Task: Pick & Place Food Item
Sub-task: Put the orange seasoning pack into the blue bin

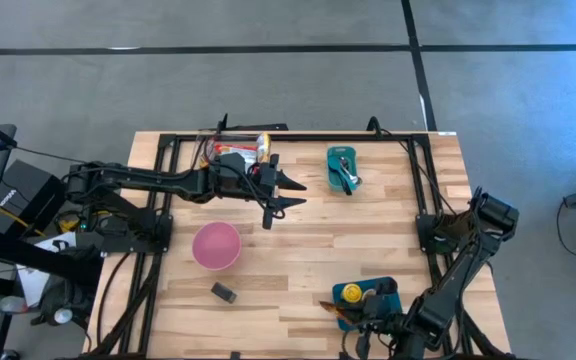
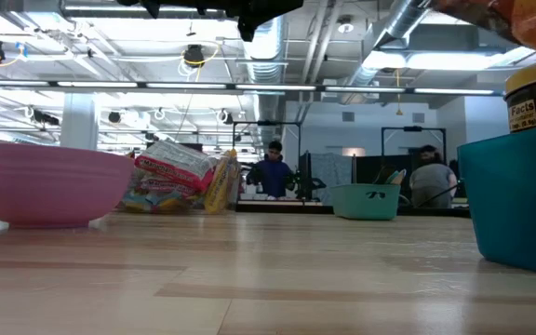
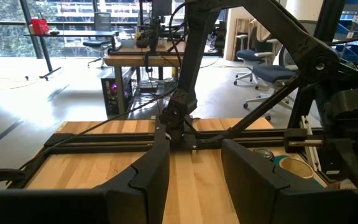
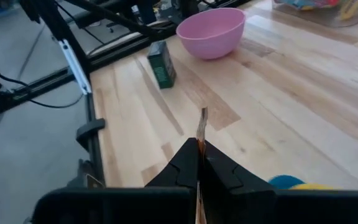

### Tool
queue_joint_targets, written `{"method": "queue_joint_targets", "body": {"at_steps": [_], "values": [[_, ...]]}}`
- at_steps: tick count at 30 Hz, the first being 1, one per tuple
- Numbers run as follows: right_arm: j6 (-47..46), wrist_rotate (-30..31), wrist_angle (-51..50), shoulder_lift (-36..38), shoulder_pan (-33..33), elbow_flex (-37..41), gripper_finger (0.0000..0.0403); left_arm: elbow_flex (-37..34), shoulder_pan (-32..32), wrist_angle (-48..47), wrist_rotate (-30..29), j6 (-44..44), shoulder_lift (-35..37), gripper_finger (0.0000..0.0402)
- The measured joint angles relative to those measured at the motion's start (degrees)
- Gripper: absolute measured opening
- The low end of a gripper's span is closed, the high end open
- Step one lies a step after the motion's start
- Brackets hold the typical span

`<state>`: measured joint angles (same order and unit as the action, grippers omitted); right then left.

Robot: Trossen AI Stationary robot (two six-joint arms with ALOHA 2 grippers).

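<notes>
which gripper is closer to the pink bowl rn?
Left. The left gripper hangs open beyond the pink bowl, toward the table's middle. The right gripper, jaws shut on a thin packet, sits farther off by the blue bin at the near edge.

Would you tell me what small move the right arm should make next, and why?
Probably lower the packet at the blue bin and let it go. The right hand is shut on this thin, orange-edged packet, held off the wood by the blue bin, and its camera faces the bowl. The left hand hangs open over mid-table, empty.
</notes>
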<state>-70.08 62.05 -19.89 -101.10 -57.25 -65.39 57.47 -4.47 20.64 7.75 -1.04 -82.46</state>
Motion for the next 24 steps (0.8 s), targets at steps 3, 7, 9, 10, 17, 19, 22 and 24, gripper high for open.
{"method": "queue_joint_targets", "body": {"at_steps": [3, 7, 9, 10, 17, 19, 22, 24], "values": [[0.0, 0.6, -0.1, -1.3, -0.1, 0.1, 0.0000, 0.0, 0.0, 0.0, 0.0, 0.0, 0.0, 0.0140], [-1.7, 1.1, 0.5, -2.5, -0.1, 0.0, 0.0000, 0.0, 0.0, 0.2, 0.0, 0.0, 0.0, 0.0140], [-1.9, 0.9, 0.2, -3.4, -0.1, 0.0, 0.0000, 0.0, 0.0, 0.2, 0.0, 0.0, 0.0, 0.0140], [-1.9, 0.9, 0.1, -3.6, -0.1, 0.0, 0.0000, 0.0, 0.0, 0.2, 0.0, 0.0, 0.0, 0.0140], [-1.9, -0.1, 0.3, -4.0, -0.1, 0.0, 0.0000, 0.0, 0.0, 0.4, 0.0, 0.0, 0.0, 0.0140], [-2.0, -0.5, 0.1, -4.1, -0.2, 0.0, 0.0000, 0.0, 0.0, 0.4, 0.0, 0.0, 0.0, 0.0140], [-2.0, -0.6, -0.7, -4.1, -0.2, 0.0, 0.0000, 0.0, 0.0, 0.4, 0.0, 0.0, 0.0, 0.0140], [-1.9, -0.7, -0.9, -4.2, -0.2, 0.0, 0.0000, 0.0, 0.0, 0.4, 0.0, 0.0, 0.0, 0.0140]]}}
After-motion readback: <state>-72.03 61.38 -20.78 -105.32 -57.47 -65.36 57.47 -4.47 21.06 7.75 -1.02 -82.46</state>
